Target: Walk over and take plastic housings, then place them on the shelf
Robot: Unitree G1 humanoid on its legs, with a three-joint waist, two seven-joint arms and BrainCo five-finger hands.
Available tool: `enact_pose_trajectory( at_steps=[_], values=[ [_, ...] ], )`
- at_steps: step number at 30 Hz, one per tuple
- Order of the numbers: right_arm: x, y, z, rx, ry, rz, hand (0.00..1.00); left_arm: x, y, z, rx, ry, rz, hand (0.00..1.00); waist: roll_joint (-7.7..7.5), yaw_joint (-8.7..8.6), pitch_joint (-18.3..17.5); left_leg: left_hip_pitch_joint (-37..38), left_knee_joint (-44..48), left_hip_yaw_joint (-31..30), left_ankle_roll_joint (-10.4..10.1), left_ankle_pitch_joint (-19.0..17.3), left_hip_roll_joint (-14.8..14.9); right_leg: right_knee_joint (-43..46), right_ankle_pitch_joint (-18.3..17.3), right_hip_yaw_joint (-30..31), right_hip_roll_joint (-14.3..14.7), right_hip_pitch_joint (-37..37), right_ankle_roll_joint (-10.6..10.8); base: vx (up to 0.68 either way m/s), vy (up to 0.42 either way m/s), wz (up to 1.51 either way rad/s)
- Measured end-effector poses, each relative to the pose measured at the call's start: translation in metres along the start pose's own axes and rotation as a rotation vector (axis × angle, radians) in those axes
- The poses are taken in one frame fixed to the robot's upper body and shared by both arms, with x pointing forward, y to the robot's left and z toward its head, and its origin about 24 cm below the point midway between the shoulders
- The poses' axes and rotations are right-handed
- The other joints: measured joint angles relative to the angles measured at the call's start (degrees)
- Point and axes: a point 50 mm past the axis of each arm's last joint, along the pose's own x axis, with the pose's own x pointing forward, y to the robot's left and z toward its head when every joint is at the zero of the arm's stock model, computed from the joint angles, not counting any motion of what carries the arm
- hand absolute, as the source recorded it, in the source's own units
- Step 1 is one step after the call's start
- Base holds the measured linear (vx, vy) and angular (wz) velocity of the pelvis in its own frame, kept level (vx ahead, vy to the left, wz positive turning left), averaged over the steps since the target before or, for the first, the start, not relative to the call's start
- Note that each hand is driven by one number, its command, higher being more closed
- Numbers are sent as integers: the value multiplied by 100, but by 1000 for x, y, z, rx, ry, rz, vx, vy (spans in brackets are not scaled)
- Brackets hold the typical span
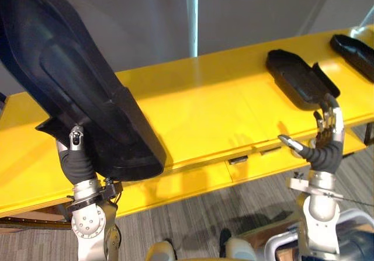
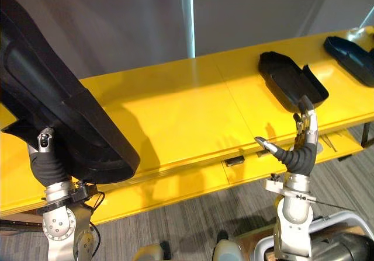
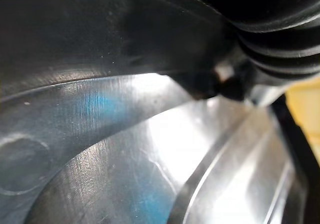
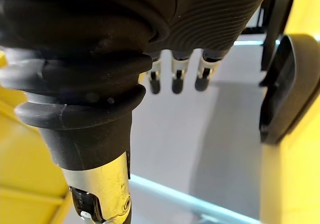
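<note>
Placing step, as judged: the left hand [image 1: 76, 159] bears a large black housing [image 1: 70, 80] tilted over the yellow shelf [image 1: 204, 97], its hold not discernible; the right hand [image 1: 326, 134] stands released just beside a second housing [image 1: 298, 77] lying there; next, the carried housing wants lowering flat onto bare shelf.

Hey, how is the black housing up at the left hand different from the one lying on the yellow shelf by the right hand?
The raised housing is up off the yellow shelf and steeply tilted; the lying housing rests flat on it. The raised housing is carried on the left hand; the lying housing is in no hand, with the right hand open beside it. Both are black plastic.
</note>
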Motion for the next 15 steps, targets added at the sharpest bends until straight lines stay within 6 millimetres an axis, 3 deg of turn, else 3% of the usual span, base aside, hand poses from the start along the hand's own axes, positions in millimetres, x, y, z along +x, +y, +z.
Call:
enact_pose_trajectory(
  at_steps=[4, 11, 15],
  values=[
    [11, -5, 10, 18, -66, -59, 0, 17, -13, -1, -8, -53, -18, 100, -76, -144, 321, -164, -60, 141, -1, 93, -30, -73, 154, 142, -1, -266, -12, -54, 1, -21],
    [28, -6, 22, 19, -146, 18, 0, 73, -31, -30, 61, 28, -79, 100, 212, -535, 694, -146, -138, 315, 53, 94, -256, 195, 216, 551, -97, -624, 54, 23, 43, -27],
    [35, -4, 28, 3, -186, 106, 0, 103, -36, -45, 57, 129, -83, 100, 254, -765, 923, 77, -314, 340, 95, 120, -379, 320, 205, 766, -131, -669, 70, -8, 38, -32]
  ],
)
